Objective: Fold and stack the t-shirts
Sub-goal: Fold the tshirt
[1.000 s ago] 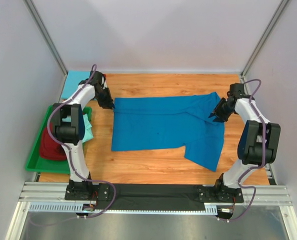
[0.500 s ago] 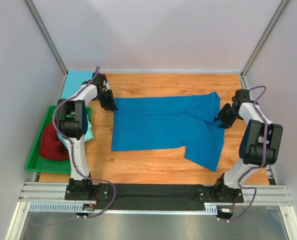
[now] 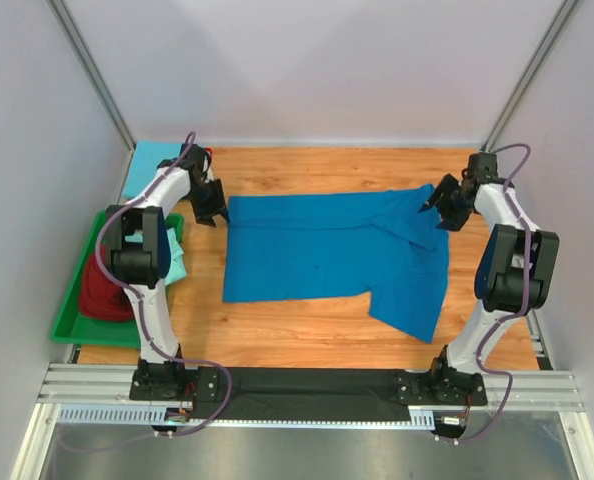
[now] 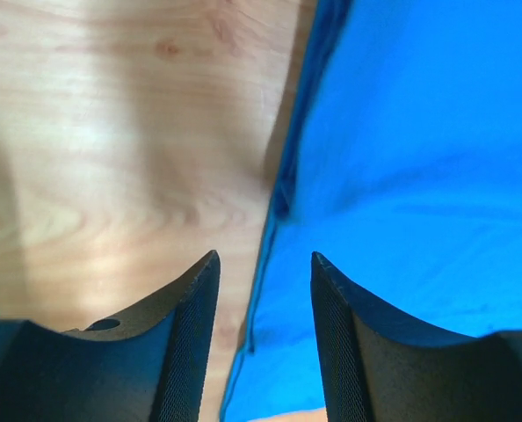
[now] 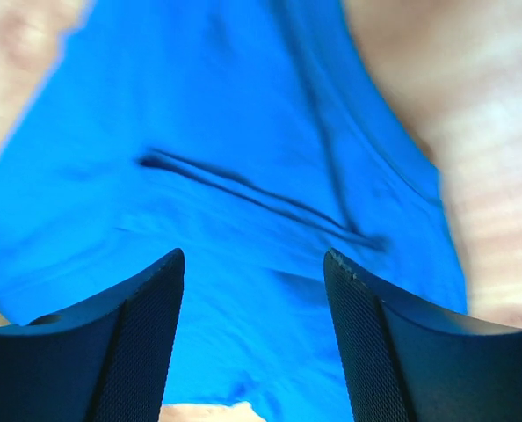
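A royal blue t-shirt point(image 3: 327, 250) lies spread across the wooden table, folded lengthwise, one sleeve hanging toward the front right. My left gripper point(image 3: 215, 212) is open at the shirt's far left corner; in the left wrist view the shirt's edge point(image 4: 283, 189) runs between my fingers point(image 4: 191, 308). My right gripper point(image 3: 432, 203) is open over the shirt's far right corner; the right wrist view shows blue cloth point(image 5: 243, 220) under the jaws. A maroon shirt point(image 3: 102, 290) and a pale aqua shirt point(image 3: 175, 258) lie in the green tray. A sky blue shirt point(image 3: 152, 160) lies at the far left corner.
The green plastic tray point(image 3: 72, 310) stands at the left edge of the table. White walls with metal posts close in the back and sides. Bare wood point(image 3: 307, 325) shows in front of the shirt.
My right gripper has moved from beside the shirt's right edge back over its far right corner. My left gripper has shifted slightly at the far left corner.
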Controlling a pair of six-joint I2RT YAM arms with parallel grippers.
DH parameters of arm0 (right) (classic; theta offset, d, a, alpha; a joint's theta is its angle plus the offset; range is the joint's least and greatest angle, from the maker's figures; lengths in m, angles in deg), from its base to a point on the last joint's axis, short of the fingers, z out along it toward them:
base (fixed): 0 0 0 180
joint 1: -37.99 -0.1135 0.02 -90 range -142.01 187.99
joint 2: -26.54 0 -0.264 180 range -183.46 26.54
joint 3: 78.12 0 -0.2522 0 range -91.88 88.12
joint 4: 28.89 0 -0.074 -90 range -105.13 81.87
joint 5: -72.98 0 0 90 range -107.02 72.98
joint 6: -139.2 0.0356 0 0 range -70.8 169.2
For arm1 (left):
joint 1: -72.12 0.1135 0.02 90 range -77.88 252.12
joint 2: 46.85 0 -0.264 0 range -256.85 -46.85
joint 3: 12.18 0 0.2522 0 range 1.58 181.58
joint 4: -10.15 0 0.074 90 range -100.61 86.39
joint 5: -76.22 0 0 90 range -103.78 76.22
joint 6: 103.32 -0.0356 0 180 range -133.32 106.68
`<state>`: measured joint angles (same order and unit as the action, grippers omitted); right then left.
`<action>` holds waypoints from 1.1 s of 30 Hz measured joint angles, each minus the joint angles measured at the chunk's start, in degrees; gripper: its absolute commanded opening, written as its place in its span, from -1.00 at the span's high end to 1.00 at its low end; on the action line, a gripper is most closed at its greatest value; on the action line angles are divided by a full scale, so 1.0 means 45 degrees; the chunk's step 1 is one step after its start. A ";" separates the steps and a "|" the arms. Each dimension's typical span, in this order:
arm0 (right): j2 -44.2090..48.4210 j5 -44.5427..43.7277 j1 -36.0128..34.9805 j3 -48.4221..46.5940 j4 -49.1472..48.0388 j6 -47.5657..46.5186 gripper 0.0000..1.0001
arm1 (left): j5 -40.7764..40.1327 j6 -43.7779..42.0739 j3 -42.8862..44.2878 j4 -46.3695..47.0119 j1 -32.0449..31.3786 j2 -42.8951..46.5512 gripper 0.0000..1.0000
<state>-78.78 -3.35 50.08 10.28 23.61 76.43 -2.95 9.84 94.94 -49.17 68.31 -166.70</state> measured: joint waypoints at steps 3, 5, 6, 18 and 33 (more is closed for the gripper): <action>-0.0427 0.0058 -0.0282 -0.1243 -0.0073 0.0049 -0.35 | -0.0233 0.0053 -0.0097 -0.0058 -0.0175 0.0884 -0.02; -0.0957 -0.0024 -0.0447 -0.2205 -0.0117 0.0097 -0.31 | -0.0287 0.0112 -0.0092 0.0078 -0.0457 0.1399 0.16; -0.1268 -0.0151 -0.0505 -0.2686 -0.0117 0.0117 -0.21 | -0.0262 0.0141 -0.0092 0.0189 -0.0627 0.1593 0.26; -0.4891 -0.1277 -0.0529 -0.6343 -0.0481 -0.0015 -0.01 | 0.2404 0.1418 0.1540 0.3575 -0.0865 -0.0515 0.34; -0.6829 -0.1802 -0.0505 -0.8728 -0.0578 -0.0826 0.15 | 0.2890 0.2535 0.2200 0.4459 -0.0758 -0.2424 0.44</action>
<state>-109.51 -11.46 47.81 -29.00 21.01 72.71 10.05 21.25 104.85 -29.11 64.90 -177.61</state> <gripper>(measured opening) 0.434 0.280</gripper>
